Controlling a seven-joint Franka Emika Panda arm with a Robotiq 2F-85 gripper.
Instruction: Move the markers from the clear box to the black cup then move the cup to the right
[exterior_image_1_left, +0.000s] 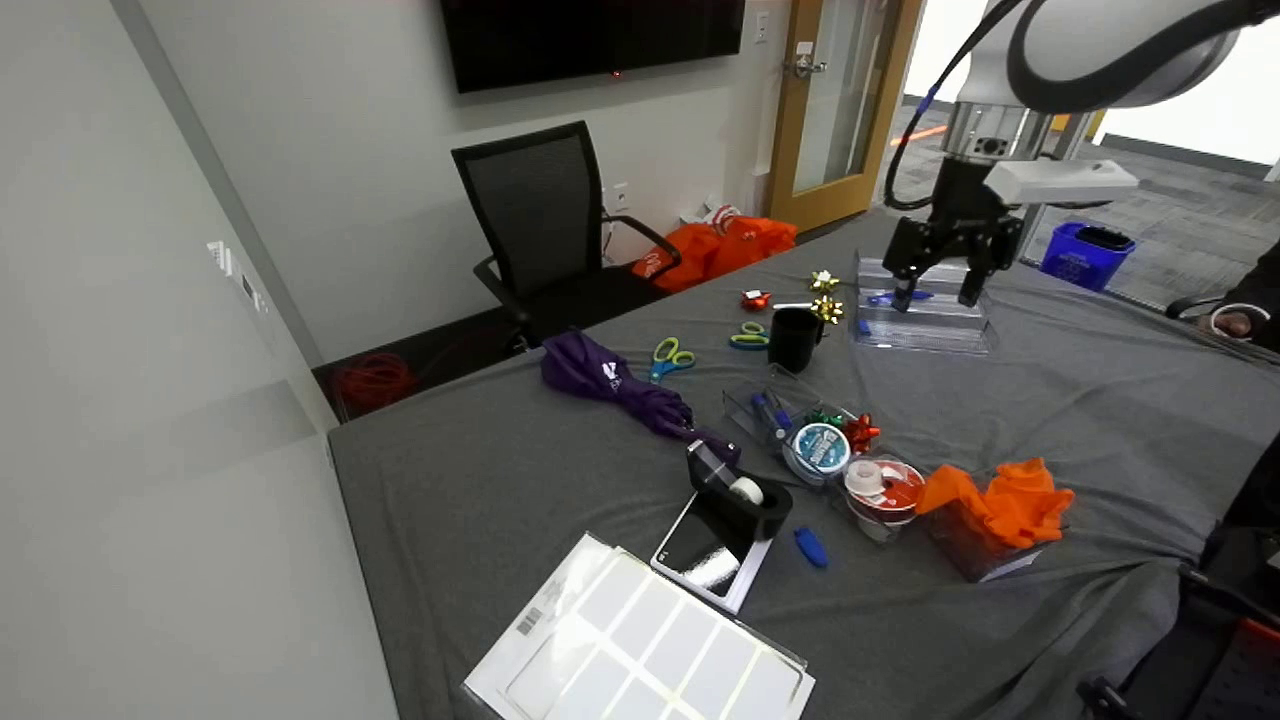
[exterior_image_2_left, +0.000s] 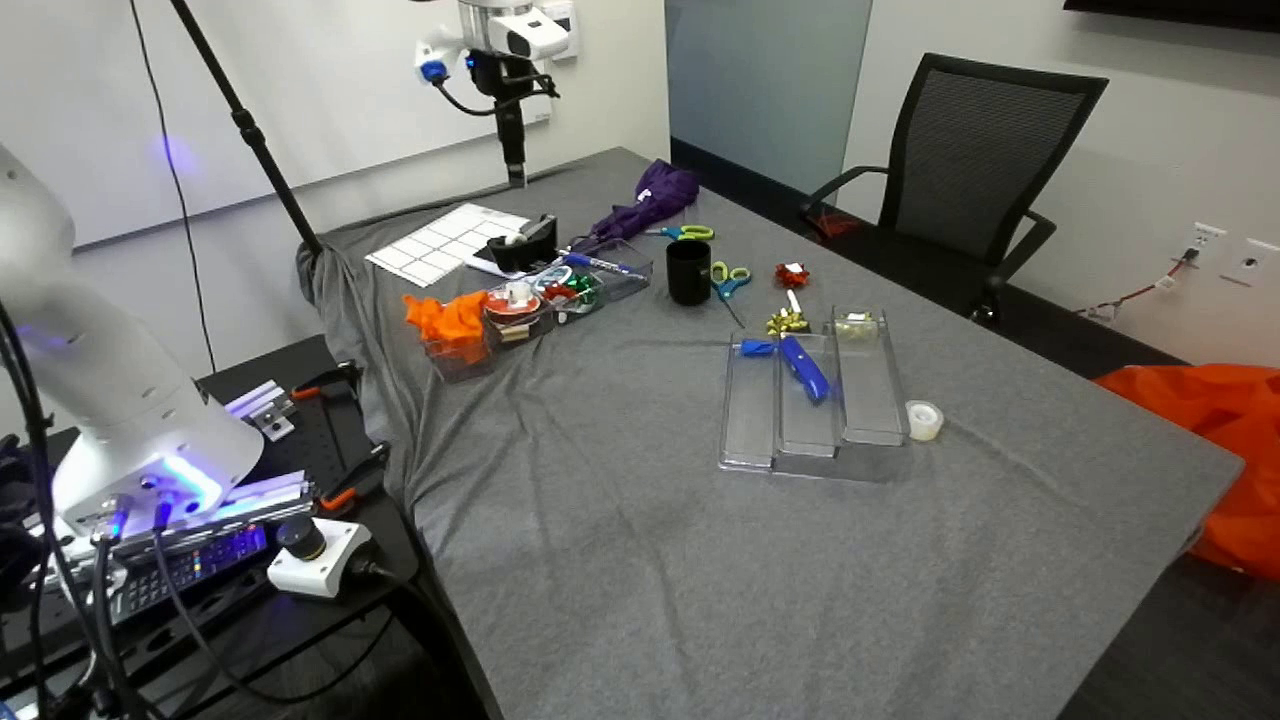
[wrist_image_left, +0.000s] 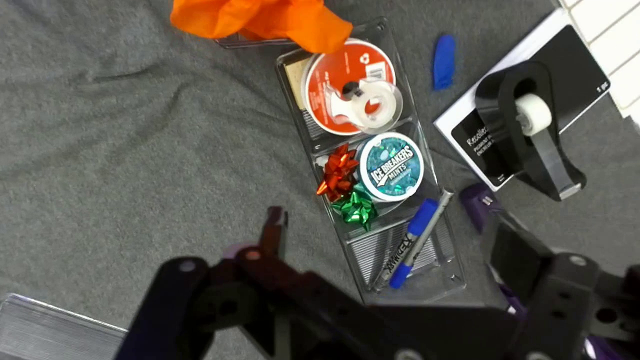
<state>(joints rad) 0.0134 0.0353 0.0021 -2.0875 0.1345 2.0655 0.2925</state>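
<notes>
Only exterior views are showing the black cup (exterior_image_2_left: 688, 272); the wrist view is revealing the clear box's (wrist_image_left: 370, 252) ribs under markers (wrist_image_left: 419, 244). The gripper (exterior_image_1_left: 936, 296) is gaping.

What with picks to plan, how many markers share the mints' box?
2, both mostly in the end compartment beside the mints: a thick blue-capped marker and a slim grey marker. None seems hidden.

Arm (exterior_image_1_left: 1100, 45): white, rounded, black-banded. Collar (exterior_image_1_left: 985, 128): silver, cylindrical. Cable (exterior_image_1_left: 927, 102): black, partly blue. Housing (exterior_image_1_left: 1060, 182): white, oblong. Gripper (exterior_image_1_left: 937, 297): black, two-fingered; screws (wrist_image_left: 577, 260) pale, round. Base (exterior_image_2_left: 150, 440): white, lit blue.
</notes>
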